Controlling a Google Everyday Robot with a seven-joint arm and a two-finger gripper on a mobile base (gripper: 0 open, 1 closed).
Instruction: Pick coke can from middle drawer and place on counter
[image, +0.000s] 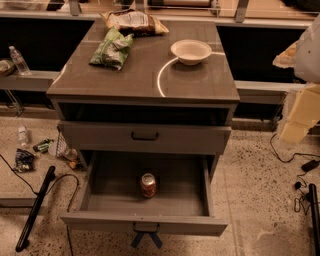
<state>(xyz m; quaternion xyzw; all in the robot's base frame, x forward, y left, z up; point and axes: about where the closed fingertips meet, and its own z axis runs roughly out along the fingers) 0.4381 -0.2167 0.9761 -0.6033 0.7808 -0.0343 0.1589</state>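
The coke can (148, 185), red with a silver top, stands upright near the middle of the open middle drawer (105, 200), the cabinet's lowest tier, pulled out toward me. The drawer above it (145, 136) is closed. The counter (145, 75) is the glossy grey-brown top crossed by a curved white line. My gripper (299, 116) is a pale cream shape hanging at the right edge, beside the cabinet at about counter height, well to the right of and above the can, holding nothing that I can see.
On the counter are a white bowl (191, 51), a green chip bag (113, 48) and a brown snack bag (134, 22). Bottles, litter and a black cable (35, 205) lie on the speckled floor at left; cables lie at right (302, 170).
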